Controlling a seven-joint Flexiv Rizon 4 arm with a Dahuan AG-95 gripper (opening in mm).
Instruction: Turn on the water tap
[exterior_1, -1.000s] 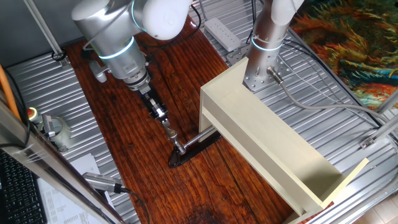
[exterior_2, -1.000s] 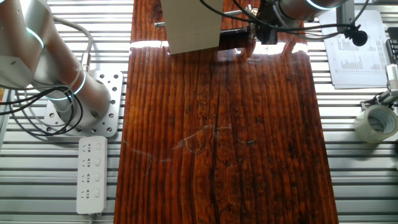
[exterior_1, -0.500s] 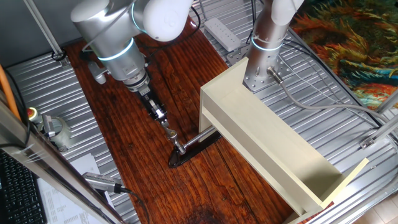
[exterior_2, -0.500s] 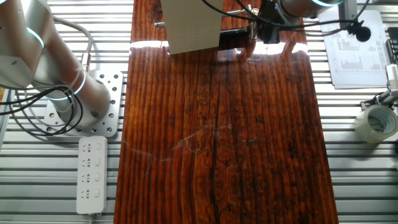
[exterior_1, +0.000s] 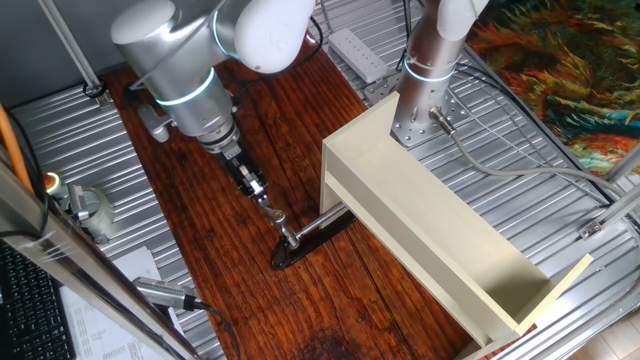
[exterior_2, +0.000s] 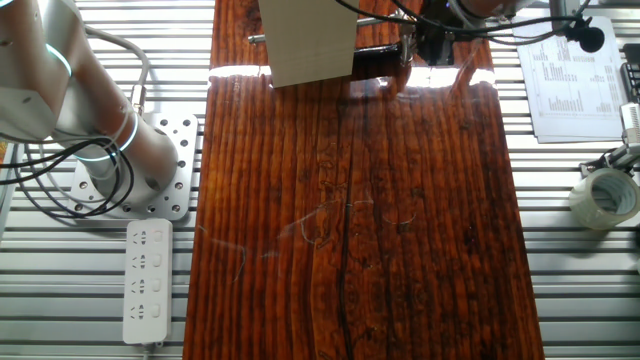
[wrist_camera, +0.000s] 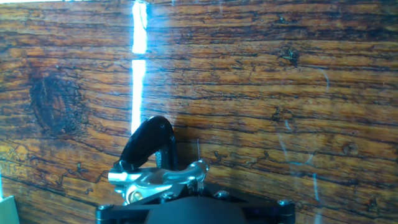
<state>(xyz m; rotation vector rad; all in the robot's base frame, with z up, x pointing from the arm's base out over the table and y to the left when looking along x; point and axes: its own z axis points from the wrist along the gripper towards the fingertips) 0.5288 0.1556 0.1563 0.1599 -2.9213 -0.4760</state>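
Your bench (exterior_2: 350, 230) is dark red-brown grooved wood, and glare streaks run across it in the hand view. Ribbed metal decking (exterior_2: 580, 290) flanks it on both sides. In one fixed view a cream open box (exterior_1: 440, 230) sits at 3 o'clock, with a colourful cloth (exterior_1: 560, 70) at 1 o'clock. In the other fixed view you'll find a power strip (exterior_2: 147, 282) at 8 o'clock, a tape roll (exterior_2: 605, 197) at 3 o'clock and a printed sheet (exterior_2: 570, 80) at 1 o'clock.

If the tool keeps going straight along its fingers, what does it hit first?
Most likely the tap: the tool points down along its fingers at the chrome lever, just above it. Whether they already touch is unclear. Past the tap lies its dark base plate on the table.
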